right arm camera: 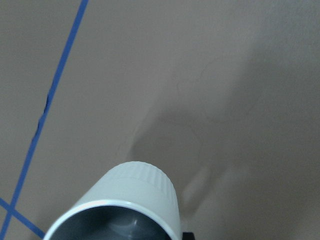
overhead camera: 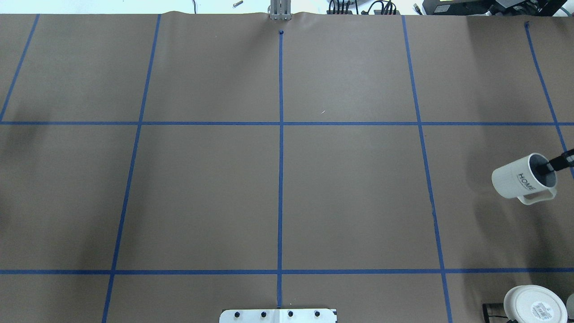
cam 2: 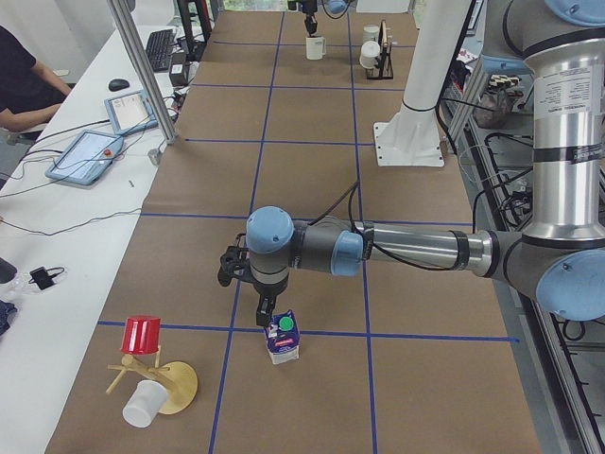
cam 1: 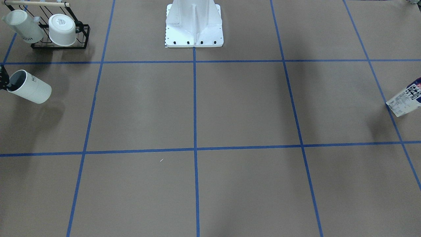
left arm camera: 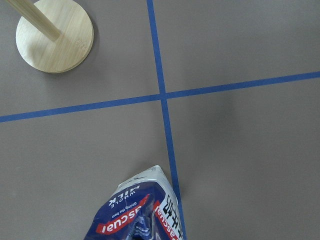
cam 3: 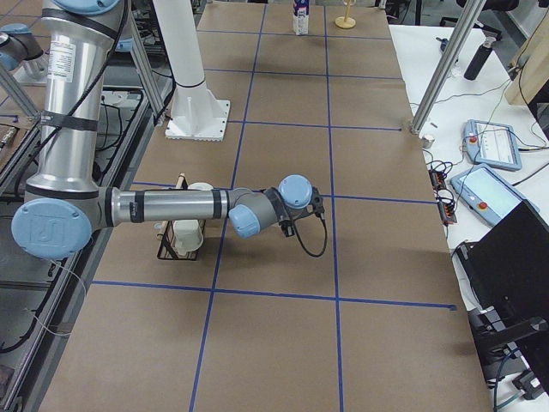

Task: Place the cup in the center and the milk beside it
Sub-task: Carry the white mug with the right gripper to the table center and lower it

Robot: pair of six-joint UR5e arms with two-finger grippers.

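The right hand (overhead camera: 549,168) grips the cup (overhead camera: 520,179) by its rim. One finger reaches into the dark grey inside, and the cup hangs tilted above the tabletop (overhead camera: 350,193). It is out at the robot's right end, well apart from the middle. Black letters on its side read "HOME". Near it stands a black wire rack (cam 1: 82,36) with two white mugs (cam 1: 62,29); the label on one mug's base is too small to read.

The milk (left arm camera: 140,210) is at the opposite end, under the left hand (cam 2: 267,317) and just beside a crossing of blue tape lines (left arm camera: 162,95). Its red band carries "ascual" in white letters — the start of the word is out of sight. Next to the band are "WHOLE MILK" and the smaller print "Giving the best". The side view shows its green cap.

Whether the left hand is closed on the carton, I cannot tell. A round wooden base (left arm camera: 55,35) sits near the milk.
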